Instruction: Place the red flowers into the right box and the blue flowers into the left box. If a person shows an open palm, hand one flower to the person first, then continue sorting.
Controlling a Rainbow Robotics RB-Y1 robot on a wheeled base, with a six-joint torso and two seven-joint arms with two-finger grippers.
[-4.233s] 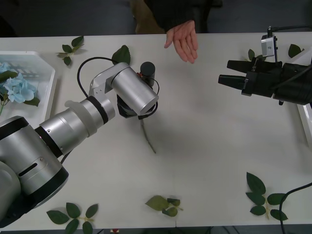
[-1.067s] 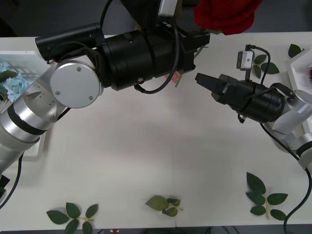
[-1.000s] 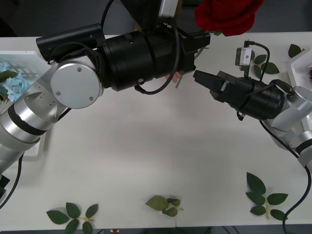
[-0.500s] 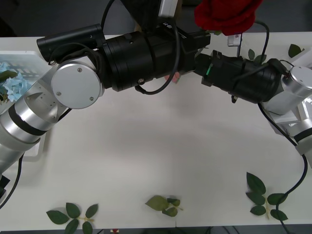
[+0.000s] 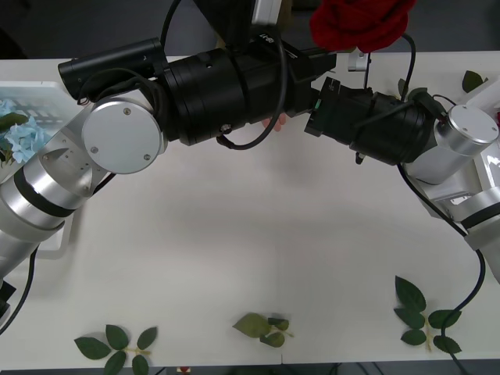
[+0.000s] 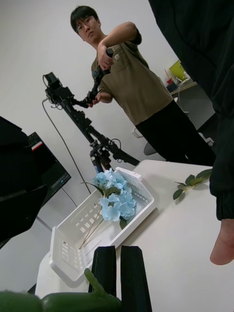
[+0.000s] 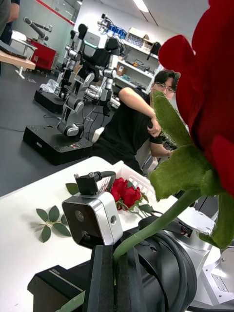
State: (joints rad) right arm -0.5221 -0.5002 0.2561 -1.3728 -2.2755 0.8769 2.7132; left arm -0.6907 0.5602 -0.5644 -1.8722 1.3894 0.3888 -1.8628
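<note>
My left gripper [image 5: 326,62] is raised at the back centre, shut on the green stem of a red flower [image 5: 361,23]. The left wrist view has that rose [image 7: 210,92] rising from between the black fingers [image 7: 103,273]. My right gripper [image 5: 316,109] is pushed up against the left one from the right, fingers together. The stem [image 6: 73,300] crosses the base of its fingers [image 6: 132,278]. Blue flowers [image 5: 22,139] lie in the left box [image 5: 55,98], also seen as blue flowers [image 6: 116,200] in the white tray [image 6: 73,239]. Red flowers [image 7: 126,192] lie in the right box [image 5: 486,92]. A person's hand [image 6: 223,243] hangs over the table behind the arms.
Loose green leaf sprigs lie at the front left [image 5: 117,344], front centre [image 5: 262,326], front right [image 5: 422,316] and back right [image 5: 472,78]. The right arm's wrist camera [image 7: 92,217] sits just under the left gripper. The middle of the white table [image 5: 250,234] is bare.
The right arm has swung left and its gripper now sits against the left gripper. The left arm has lifted the rose from near the table to high up at the back.
</note>
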